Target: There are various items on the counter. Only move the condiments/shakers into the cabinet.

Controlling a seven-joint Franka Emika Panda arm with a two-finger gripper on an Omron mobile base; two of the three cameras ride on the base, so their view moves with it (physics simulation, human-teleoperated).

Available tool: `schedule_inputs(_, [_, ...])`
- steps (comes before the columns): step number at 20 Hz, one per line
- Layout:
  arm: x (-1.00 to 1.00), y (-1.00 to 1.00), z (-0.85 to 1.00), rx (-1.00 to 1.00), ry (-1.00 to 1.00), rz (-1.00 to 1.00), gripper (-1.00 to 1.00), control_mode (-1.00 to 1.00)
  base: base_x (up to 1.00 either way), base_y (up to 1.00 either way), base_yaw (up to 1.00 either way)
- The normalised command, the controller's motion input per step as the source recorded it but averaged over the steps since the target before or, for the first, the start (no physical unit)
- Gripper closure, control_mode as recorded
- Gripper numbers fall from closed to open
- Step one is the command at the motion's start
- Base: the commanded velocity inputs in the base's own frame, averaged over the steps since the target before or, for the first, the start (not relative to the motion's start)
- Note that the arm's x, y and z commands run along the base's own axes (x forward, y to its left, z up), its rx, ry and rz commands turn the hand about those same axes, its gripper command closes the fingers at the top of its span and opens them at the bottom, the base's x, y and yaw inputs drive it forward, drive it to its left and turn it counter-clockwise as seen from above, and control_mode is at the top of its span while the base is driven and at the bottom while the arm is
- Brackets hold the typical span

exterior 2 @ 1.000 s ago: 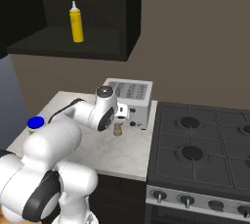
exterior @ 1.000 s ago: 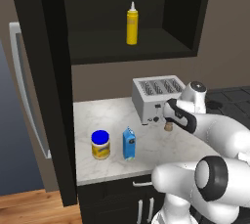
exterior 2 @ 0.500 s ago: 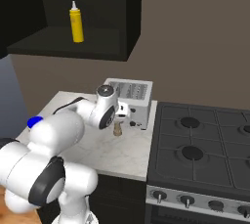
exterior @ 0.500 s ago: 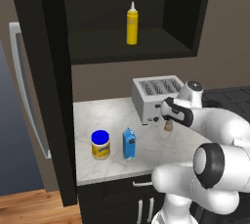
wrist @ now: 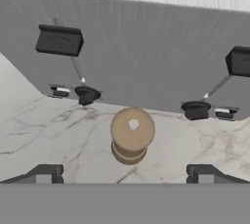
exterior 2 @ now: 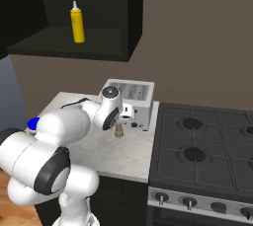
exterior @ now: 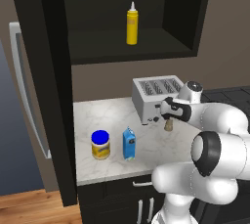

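While poised above small tan shaker (wrist: 132,141) near toaster (exterior: 155,97): fingers (wrist: 45,173) apart, empty; next, descend and clamp.

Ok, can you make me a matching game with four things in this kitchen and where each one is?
Things:
1. yellow squeeze bottle
2. small tan shaker
3. blue-lidded jar
4. toaster

Places:
A. on the counter, just left of the blue carton
B. standing on the cabinet shelf
C. at the back of the counter, beside the stove
D. in front of the toaster, below the open jaws

Pairs: 1-B, 2-D, 3-A, 4-C
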Motion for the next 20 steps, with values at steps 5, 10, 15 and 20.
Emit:
schedule_inputs(5, [0.18,0.0,-0.1,0.0,0.0,0.0,-1.0,-1.0,0.0,0.0,0.0])
schedule_inputs(10, [0.1,0.0,-0.16,0.0,0.0,0.0,-1.0,-1.0,0.0,0.0,0.0])
schedule_inputs(15, [0.0,0.0,-0.16,0.0,-0.02,0.0,-1.0,-1.0,0.0,0.0,0.0])
schedule_inputs(20, [0.05,0.0,-0.12,0.0,-0.05,0.0,-1.0,-1.0,0.0,0.0,0.0])
